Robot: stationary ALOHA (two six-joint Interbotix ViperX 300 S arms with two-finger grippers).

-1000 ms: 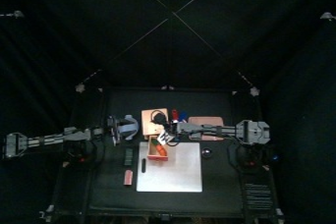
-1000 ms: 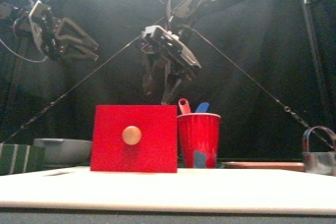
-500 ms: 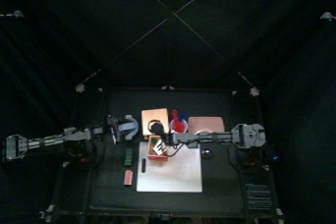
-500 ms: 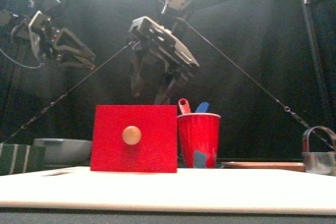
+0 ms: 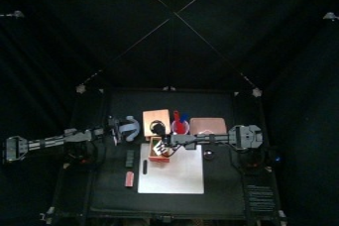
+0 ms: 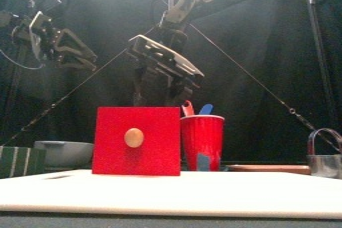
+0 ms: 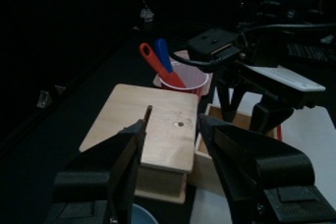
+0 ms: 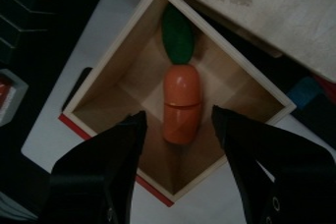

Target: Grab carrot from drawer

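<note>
The carrot [image 8: 182, 102], orange with a green top, lies in the open drawer [image 8: 110, 88], a tan wooden tray pulled out from the tan box [image 8: 262, 2]. My right gripper [image 8: 184, 159] hovers open just above it, one jaw on each side of the carrot and not touching it. In the top view the right gripper [image 5: 159, 148] partly covers the drawer and the carrot. The front view shows the drawer's red face with its knob [image 6: 135, 141] and the right gripper [image 6: 163, 57] tilted above it. My left gripper [image 7: 191, 159] is open and empty to the left of the box.
A red cup [image 5: 180, 123] holding a blue and a red utensil [image 7: 155, 59] stands beside the box. A white sheet [image 5: 172, 170] lies in front of the drawer, with a small red bar [image 5: 129, 178] to its left. A grey dish [image 6: 60, 152] sits at the table's left.
My right gripper has come down and a little toward the table's front, over the open drawer, turning slightly and staying open. The left arm has barely moved.
</note>
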